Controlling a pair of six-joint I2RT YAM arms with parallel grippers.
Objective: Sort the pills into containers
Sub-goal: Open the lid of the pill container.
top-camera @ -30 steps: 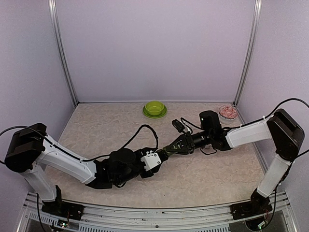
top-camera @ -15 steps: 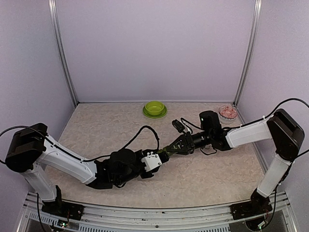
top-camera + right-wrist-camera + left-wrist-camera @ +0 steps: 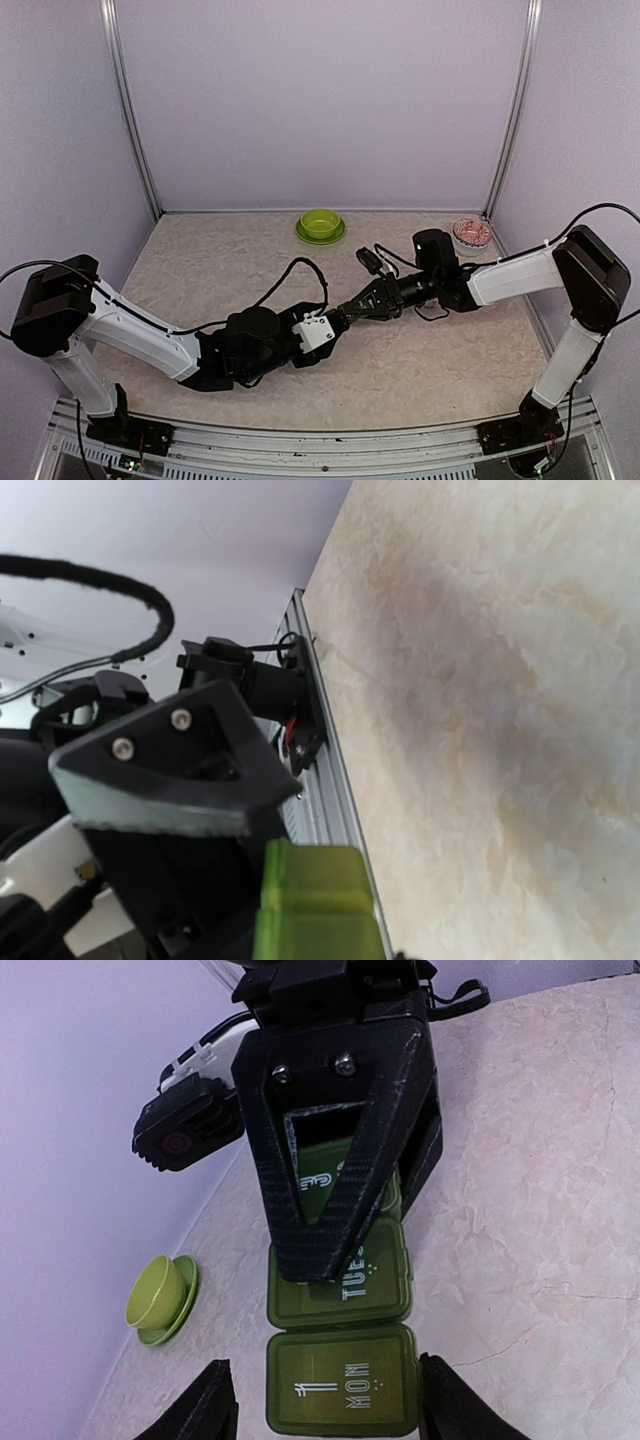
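From above: both arms stretched low over the table (image 3: 200, 260) and meeting near its middle. Between them the dark green pill box (image 3: 341, 313), lying slantwise, with its far end in the right end effector (image 3: 350, 306) and its near end at the left end effector (image 3: 328, 322). Hard to tell from here whether the box rests on the table or hangs just above it. Well apart, at the back edge, a lime green bowl (image 3: 321, 226); at the back right corner, a small clear cup (image 3: 472, 233) with pinkish contents.

From the left wrist: three lidded compartments in a row, marked MON, TUE and WED, all lids down. The MON end of the pill box (image 3: 340, 1385) placed between the two left fingers (image 3: 205, 1410), which stand apart on either side. A clear gap on one side, almost none on the other, so no firm hold by the left end effector (image 3: 327, 1405). Over the WED lid and part of the TUE lid, one black finger of the right end effector (image 3: 318, 1250), pressed down on the box. The bowl (image 3: 160, 1300) far off at the left.

From the right wrist: a black finger (image 3: 165, 765) with two screws close to the lens, and below it one pale green end of the pill box (image 3: 312, 900). Right end effector closed together and clamped on the box. Beige table (image 3: 480, 680) at the right.
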